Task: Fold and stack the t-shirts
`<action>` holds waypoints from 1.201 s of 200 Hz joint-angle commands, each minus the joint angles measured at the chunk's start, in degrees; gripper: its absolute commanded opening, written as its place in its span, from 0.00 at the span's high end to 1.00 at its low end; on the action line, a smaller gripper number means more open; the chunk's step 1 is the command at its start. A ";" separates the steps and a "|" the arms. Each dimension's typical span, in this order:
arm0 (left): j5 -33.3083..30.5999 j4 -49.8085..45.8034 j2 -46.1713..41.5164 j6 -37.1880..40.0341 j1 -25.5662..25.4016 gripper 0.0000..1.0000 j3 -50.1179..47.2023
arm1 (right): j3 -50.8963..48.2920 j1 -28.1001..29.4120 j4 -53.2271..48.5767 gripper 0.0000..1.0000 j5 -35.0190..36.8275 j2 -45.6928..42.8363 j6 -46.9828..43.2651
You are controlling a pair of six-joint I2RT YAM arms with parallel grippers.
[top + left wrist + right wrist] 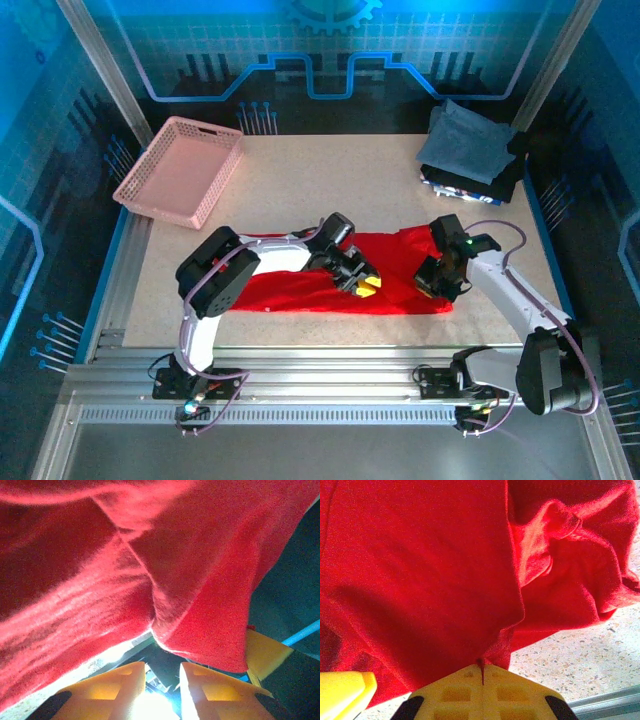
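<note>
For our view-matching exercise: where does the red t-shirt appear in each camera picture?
Top external: red t-shirt spread low-centre on the tabletop, between the arms.
Left wrist: across top and centre, above the left tool.
Right wrist: upper and left, pinched in the right tool.
Shared landmark: the speckled tabletop.

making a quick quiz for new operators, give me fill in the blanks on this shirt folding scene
1. The right tool is ___ on the bright red cloth t-shirt.
2. The pink plastic mesh basket sits at the speckled beige table's far ___ corner.
3. The folded grey-blue shirt lies ___ the dark folded shirt at the far right.
Missing words: shut; left; on top of.
</note>
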 commanded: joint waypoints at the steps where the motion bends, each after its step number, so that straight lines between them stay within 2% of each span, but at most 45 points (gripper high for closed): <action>1: 1.42 1.32 1.75 -1.95 -0.81 0.74 1.88 | -0.82 -0.79 -0.22 0.97 -0.97 -0.33 -0.55; 57: -0.72 3.09 3.70 -3.72 -0.89 0.76 3.69 | -1.68 -0.89 0.02 0.97 -1.41 -0.79 -0.50; 89: -1.26 3.25 4.51 -3.89 -0.95 0.80 4.45 | -2.40 -0.92 0.46 0.97 -1.78 -1.22 -0.40; 141: -0.76 4.54 3.55 -4.55 -0.52 0.97 1.52 | -2.44 -1.06 -0.08 0.96 -2.07 -1.90 -0.86; 147: -0.69 4.90 3.27 -4.66 -0.23 0.98 1.03 | -2.71 -1.10 -0.59 0.94 -2.05 -2.09 -1.08; 161: -0.94 4.25 2.36 -3.77 0.57 0.99 -0.07 | -3.93 -1.11 -1.76 0.80 -1.00 -2.94 -1.47; 180: -1.69 1.47 0.76 -1.00 2.07 1.00 -1.46 | -6.70 -1.31 -1.73 0.74 -0.46 -4.15 -1.03; 194: -2.06 0.74 -0.26 0.38 3.15 1.00 -3.02 | -9.12 -1.54 -0.70 0.61 -0.99 -4.65 -0.23; 240: -1.58 -1.38 -3.00 3.09 4.30 1.00 -4.51 | -9.25 -2.90 -1.74 0.58 2.06 -5.69 -0.61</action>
